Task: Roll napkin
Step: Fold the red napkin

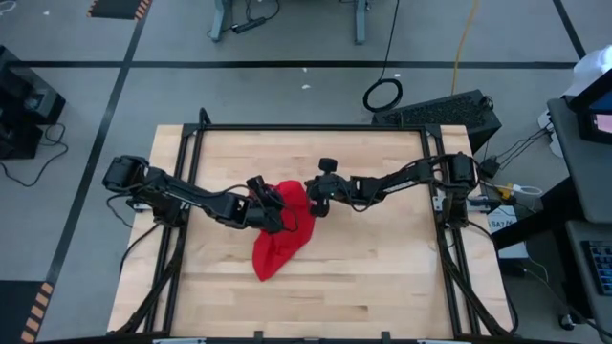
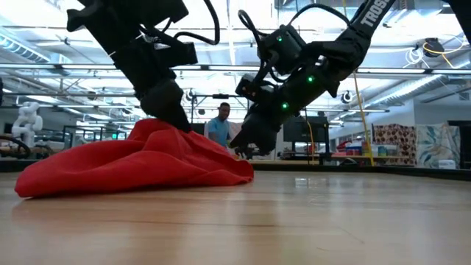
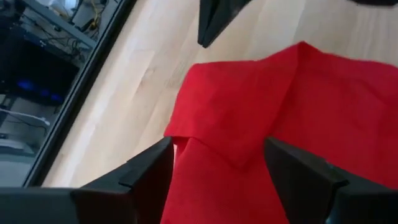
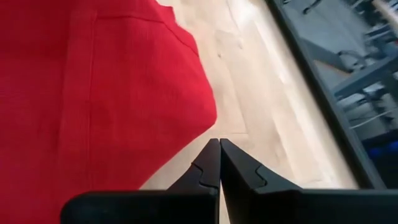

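— Left gripper: we find its two dark fingers spread apart, with red cloth lying in the gap between them. We see no pinch on the fabric in the left wrist view; the jaws stand clear on either side of a folded corner.

— And the napkin itself?

— We place it near the middle of the wooden table, bunched into an uneven heap that runs from between the two arms toward the front edge. In the low view it rises to a soft peak under the left arm and tapers to the table on both sides.

— Right gripper?

— We record its fingers pressed together, tips meeting. It sits just beside the napkin's edge, over bare wood, with the cloth to one side of the tips. We cannot tell whether the tips touch the fabric.

— Anything beyond the table?

— We note a person standing far back in the room, seen between the arms in the low view.
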